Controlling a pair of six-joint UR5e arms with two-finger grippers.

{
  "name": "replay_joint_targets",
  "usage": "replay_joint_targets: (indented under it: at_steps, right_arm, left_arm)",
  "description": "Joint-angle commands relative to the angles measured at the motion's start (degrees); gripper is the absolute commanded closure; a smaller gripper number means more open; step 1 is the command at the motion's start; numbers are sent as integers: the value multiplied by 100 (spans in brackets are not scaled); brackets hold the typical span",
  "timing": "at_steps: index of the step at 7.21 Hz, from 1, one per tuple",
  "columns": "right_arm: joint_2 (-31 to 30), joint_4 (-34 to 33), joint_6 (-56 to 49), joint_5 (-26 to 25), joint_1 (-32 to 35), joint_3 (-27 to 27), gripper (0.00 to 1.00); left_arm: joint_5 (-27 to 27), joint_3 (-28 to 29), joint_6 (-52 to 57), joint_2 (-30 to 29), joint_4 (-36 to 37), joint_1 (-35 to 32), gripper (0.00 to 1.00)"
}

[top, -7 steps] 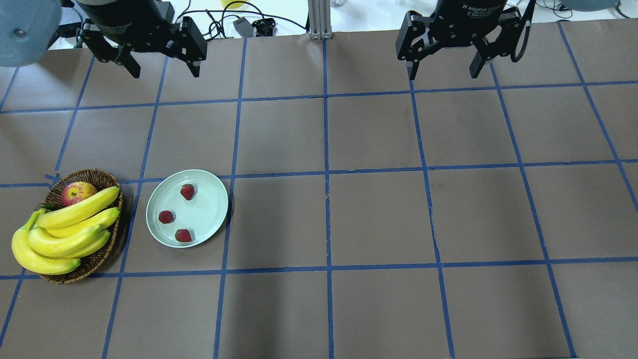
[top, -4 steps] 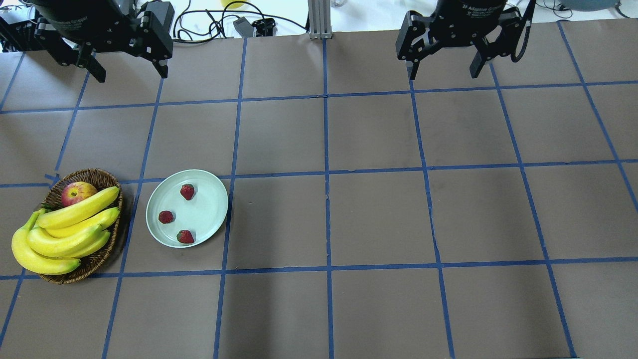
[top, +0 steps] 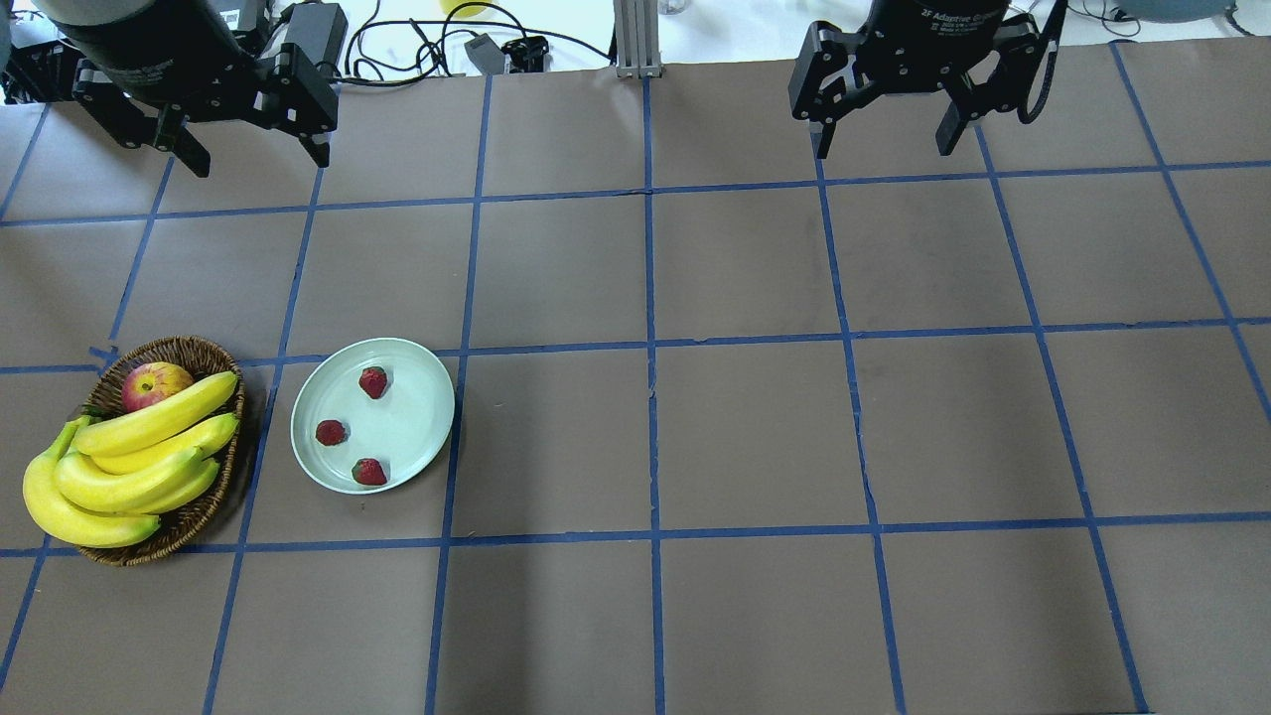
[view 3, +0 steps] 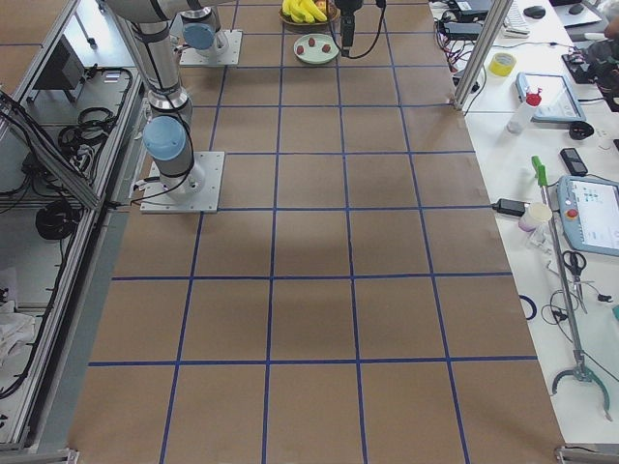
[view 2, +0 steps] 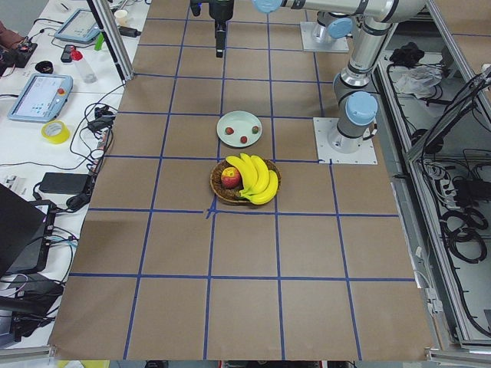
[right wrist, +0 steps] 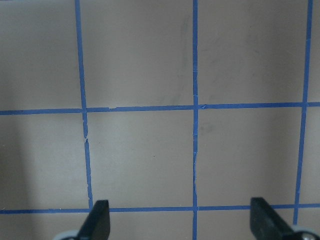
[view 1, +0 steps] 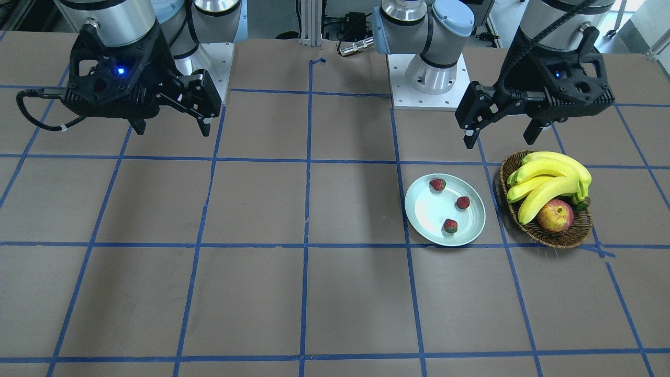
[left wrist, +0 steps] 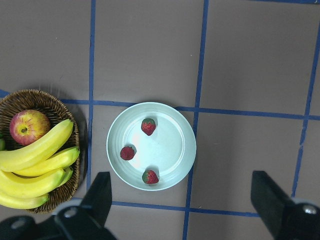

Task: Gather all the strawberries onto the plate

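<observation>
All three strawberries [top: 373, 381] are found inside the plate [top: 412, 407]. They are spaced apart, none touching. In the overhead view, one is seen toward the far rim, one toward the left rim and one by the near rim.

The plate is set flat on the counter [top: 735, 427], in its left half in the overhead view. It is placed just right of a wicker basket [top: 189, 348], close to it but not touching. The basket is loaded with a bunch of bananas [top: 139, 467] and an apple [top: 154, 385]. The apple is tucked at the far side, and the bananas are seen overhanging the left rim.

The left gripper [top: 260, 159] is held above the far-left part of the counter, well apart from the plate. It is spread wide and clamped on nothing. In its wrist view, the plate, strawberries and basket are framed below it.

The right gripper [top: 884, 147] is held above the far-right part of the counter. It is likewise spread wide and clamped on nothing. In its wrist view, only brown counter crossed by blue tape lines [top: 650, 343] is seen.
</observation>
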Motion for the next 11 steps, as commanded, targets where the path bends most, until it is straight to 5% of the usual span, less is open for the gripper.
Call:
replay_joint_targets:
  at_steps: [1, 3, 11]
  right_arm:
    - [0, 0, -1, -1, -9, 8, 0]
    - [0, 9, -1, -1, -27, 0, 0]
    - [0, 9, -10, -1, -35, 8, 0]
  left_arm:
    - [-11, -54, 6, 39, 108, -20, 0]
    - [-622, -45, 32, 40, 99, 50, 0]
    - [-319, -115, 111, 84, 152, 6, 0]
